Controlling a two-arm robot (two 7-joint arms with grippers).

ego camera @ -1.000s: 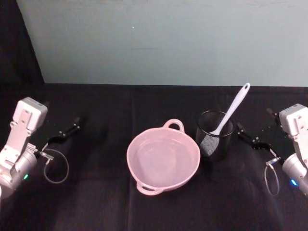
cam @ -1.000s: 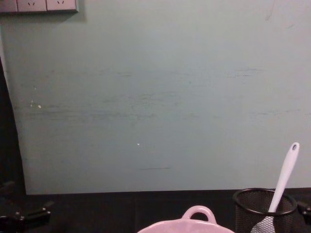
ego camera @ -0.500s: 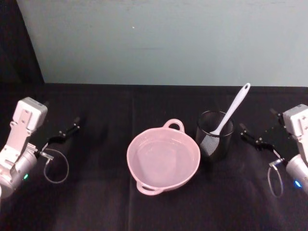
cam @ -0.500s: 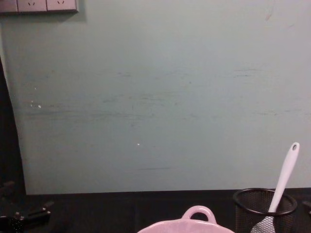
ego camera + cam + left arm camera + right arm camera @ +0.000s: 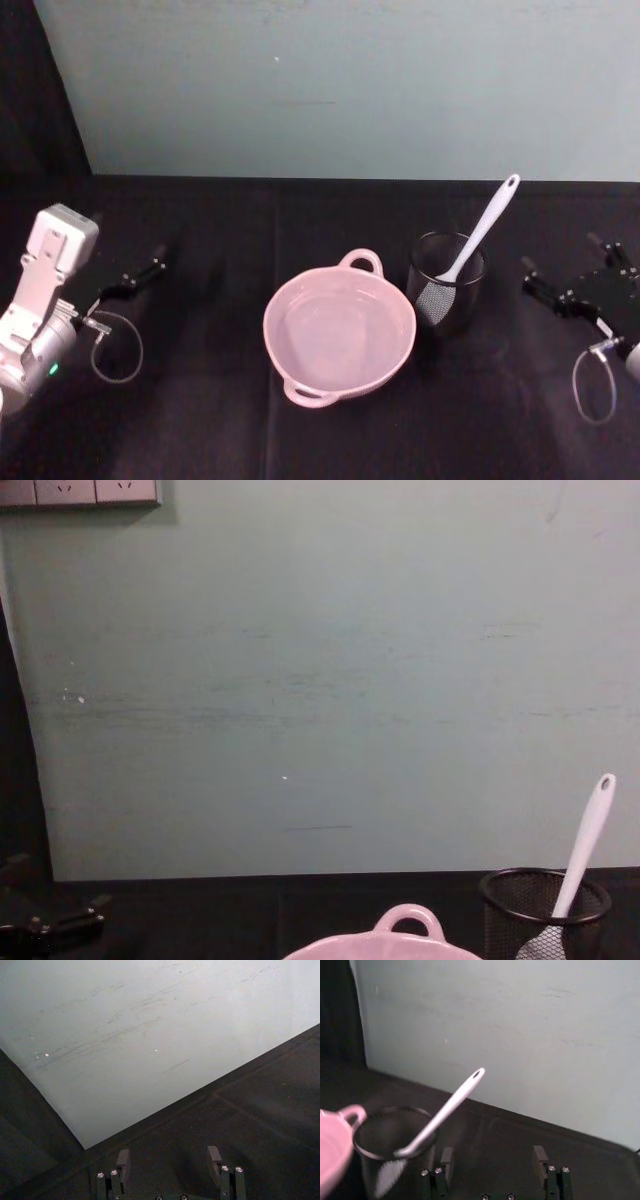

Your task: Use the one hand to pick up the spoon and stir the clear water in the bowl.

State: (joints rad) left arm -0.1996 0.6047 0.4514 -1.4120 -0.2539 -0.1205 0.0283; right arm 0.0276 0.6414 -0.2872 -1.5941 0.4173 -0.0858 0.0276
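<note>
The pale pink bowl [image 5: 340, 330] sits at the table's middle, loop handles on its rim, with clear liquid faintly visible inside. Just to its right, the white spoon [image 5: 482, 233] leans in a black wire-mesh cup [image 5: 446, 283], head down, handle slanting up to the right. The spoon [image 5: 446, 1109], cup rim [image 5: 395, 1130] and the bowl's edge [image 5: 331, 1145] also appear in the right wrist view. My right gripper [image 5: 560, 252] hovers open to the right of the cup, apart from it; its fingers [image 5: 538, 1156] hold nothing. My left gripper [image 5: 157, 260] rests open at the far left.
A black cloth [image 5: 200, 400] covers the table, and a pale green wall panel [image 5: 330, 80] stands behind it. A wire loop [image 5: 118, 345] hangs by the left wrist and another [image 5: 597, 385] by the right. Bare cloth lies between cup and right gripper.
My right gripper has drifted to the right, away from the mesh cup, and its pale wrist housing has slid out of the head view. The left arm, spoon and bowl have not moved.
</note>
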